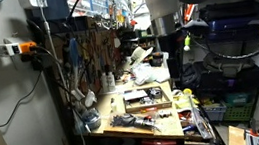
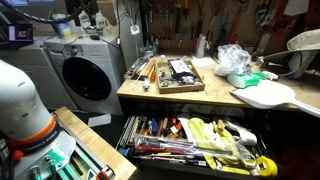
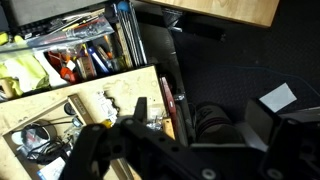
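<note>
The gripper (image 3: 175, 138) fills the bottom of the wrist view, its jaws spread wide with nothing between them. It hangs over the cluttered wooden benchtop (image 3: 40, 105) at lower left. The open tool drawer (image 3: 70, 55) lies at upper left.

The pale wooden benchtop (image 2: 218, 92) is crowded. A shallow wooden tray of small tools (image 2: 180, 75) fills its middle, and a crumpled clear plastic bag (image 2: 232, 60) and a white dustpan (image 2: 268, 96) block one end. Bare wood shows between them. Below, an open drawer packed with hand tools (image 2: 195, 140) juts out in front. The dark floor (image 3: 240, 60) beside it lies free.
</note>
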Tool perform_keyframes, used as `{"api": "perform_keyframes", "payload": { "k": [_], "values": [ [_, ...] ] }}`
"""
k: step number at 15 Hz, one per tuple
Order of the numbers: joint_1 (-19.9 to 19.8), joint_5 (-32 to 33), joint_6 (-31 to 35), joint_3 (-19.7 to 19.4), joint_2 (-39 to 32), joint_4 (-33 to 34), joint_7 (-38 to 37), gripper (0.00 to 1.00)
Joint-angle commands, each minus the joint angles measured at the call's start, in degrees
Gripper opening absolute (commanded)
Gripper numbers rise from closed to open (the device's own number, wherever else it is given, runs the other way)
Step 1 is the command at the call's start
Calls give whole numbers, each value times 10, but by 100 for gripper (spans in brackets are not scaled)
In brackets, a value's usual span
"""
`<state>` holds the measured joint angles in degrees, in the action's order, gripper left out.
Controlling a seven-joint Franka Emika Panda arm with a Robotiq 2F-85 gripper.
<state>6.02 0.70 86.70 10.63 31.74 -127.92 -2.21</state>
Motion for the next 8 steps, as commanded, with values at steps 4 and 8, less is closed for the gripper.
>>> {"api": "perform_keyframes", "payload": {
  "k": [4,8],
  "values": [
    [-25,-17,144,0,-17,-58,-159,100],
    [-42,-47,258,-22,-23,-136,-220,100]
  ]
}}
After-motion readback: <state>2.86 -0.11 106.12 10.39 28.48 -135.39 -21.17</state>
